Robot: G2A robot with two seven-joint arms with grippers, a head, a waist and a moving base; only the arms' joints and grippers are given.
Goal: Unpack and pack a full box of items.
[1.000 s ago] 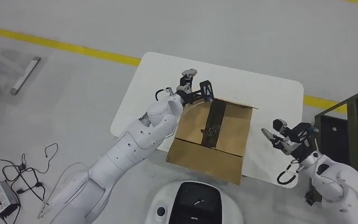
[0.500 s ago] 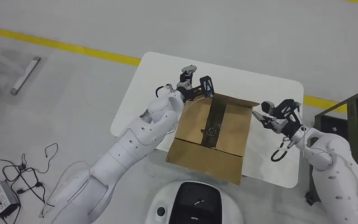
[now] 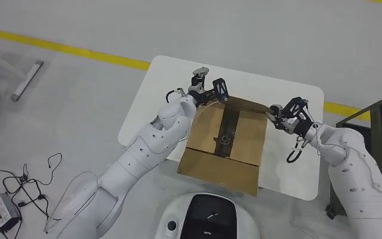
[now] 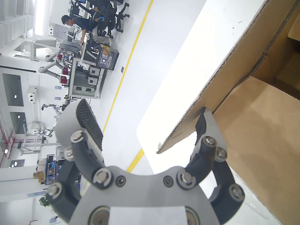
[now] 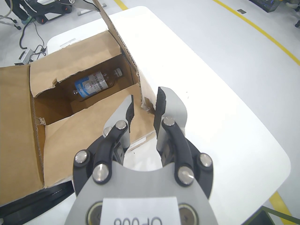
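The cardboard box [image 3: 224, 161] sits on the white bench [image 3: 292, 92] with its far flap [image 5: 112, 32] raised. The flap's long edge runs from one hand to the other. The left hand [image 4: 145, 118], spread wide, has one end corner between its fingers. The right hand [image 5: 146, 104] straddles the opposite corner, narrowly parted and not pinching. Inside the box, below the flap, a blue-labelled bottle [image 5: 93, 85] lies on its side with its cap toward the flap. Both hands seem set to fold the flap outward.

White table [image 3: 268, 89] with rounded corners; an open cardboard box [image 3: 215, 170] rests directly on its top.
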